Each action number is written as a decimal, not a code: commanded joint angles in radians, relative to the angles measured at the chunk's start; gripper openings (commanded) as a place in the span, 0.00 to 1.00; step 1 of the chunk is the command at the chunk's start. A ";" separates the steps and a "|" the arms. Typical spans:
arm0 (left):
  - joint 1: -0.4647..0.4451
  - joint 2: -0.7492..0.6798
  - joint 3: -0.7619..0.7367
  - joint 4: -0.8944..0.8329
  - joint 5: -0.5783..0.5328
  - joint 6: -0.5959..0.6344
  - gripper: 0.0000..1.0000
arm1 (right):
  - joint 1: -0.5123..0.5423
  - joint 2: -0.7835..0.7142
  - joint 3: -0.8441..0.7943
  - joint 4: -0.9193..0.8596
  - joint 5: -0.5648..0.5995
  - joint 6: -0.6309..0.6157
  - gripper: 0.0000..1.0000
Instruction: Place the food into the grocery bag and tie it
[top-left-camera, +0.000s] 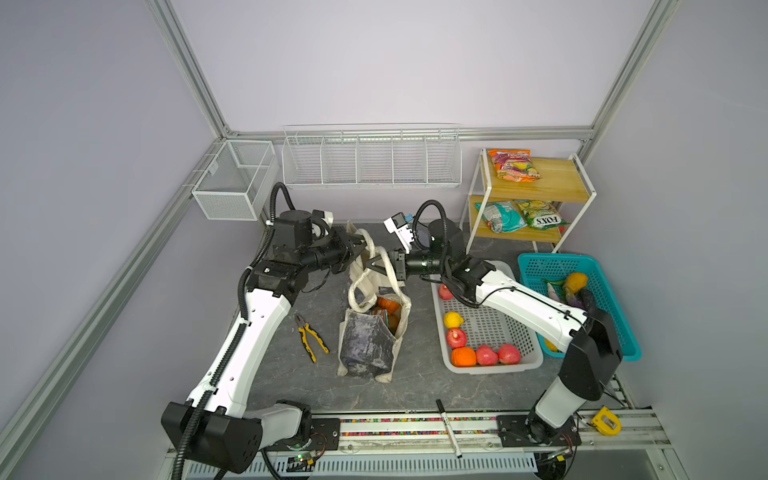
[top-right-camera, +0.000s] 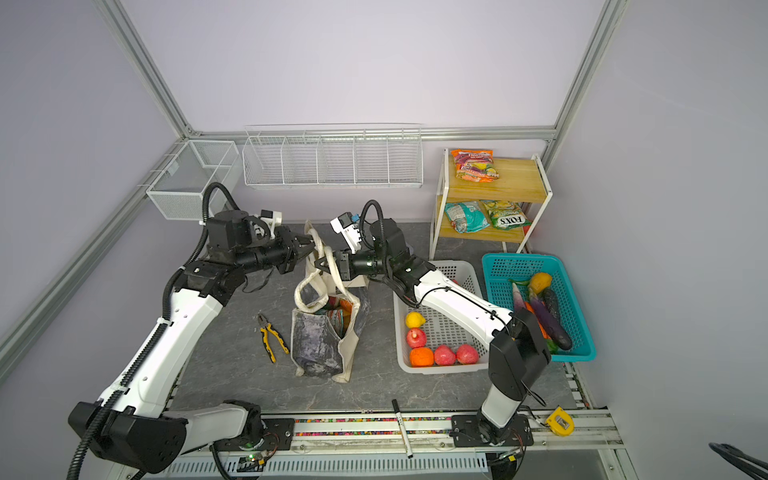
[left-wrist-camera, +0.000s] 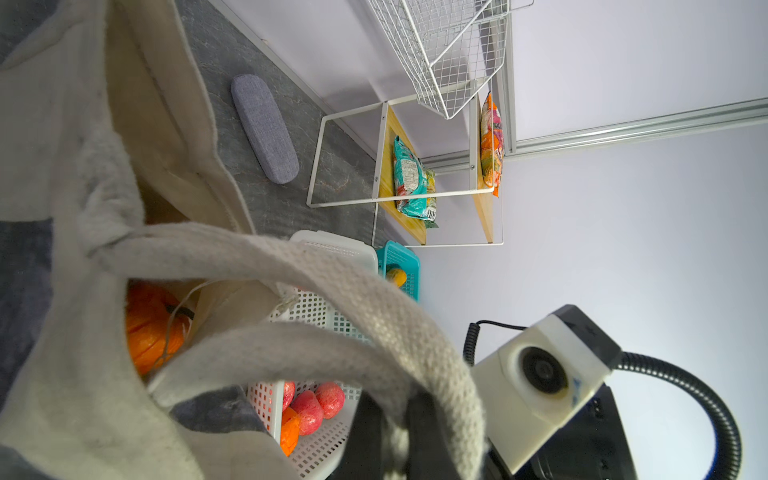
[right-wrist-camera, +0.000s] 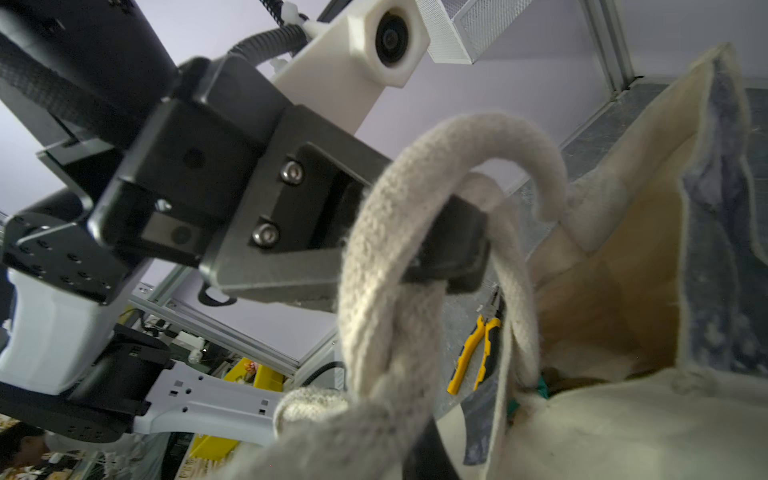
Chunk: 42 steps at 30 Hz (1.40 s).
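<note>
Centrally in both top views, above the bag (top-left-camera: 365, 340), the left tool (top-left-camera: 361, 242) and right tool (top-left-camera: 372, 266) are each clamped shut on a handle (top-left-camera: 369, 237).

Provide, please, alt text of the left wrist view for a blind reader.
Close up, the left gripper pinches a cream handle of the grocery bag, which holds an orange pumpkin. Behind stand a white basket of fruit, a teal basket and a snack shelf.

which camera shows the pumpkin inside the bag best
The left wrist view: the pumpkin sits in the grocery bag's open mouth, ribs and stem clear. In both top views only an orange sliver of it shows in the bag. The right wrist view shows the bag's inside but no pumpkin.
</note>
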 joint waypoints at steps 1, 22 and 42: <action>0.034 -0.046 0.022 -0.043 0.022 0.032 0.00 | -0.045 -0.031 0.005 -0.227 0.101 -0.165 0.07; 0.130 -0.087 -0.019 -0.064 -0.011 0.056 0.00 | -0.130 -0.182 -0.117 -0.243 0.430 -0.208 0.07; 0.223 -0.128 -0.022 -0.174 -0.323 0.078 0.00 | -0.143 -0.269 -0.151 -0.319 0.711 -0.178 0.07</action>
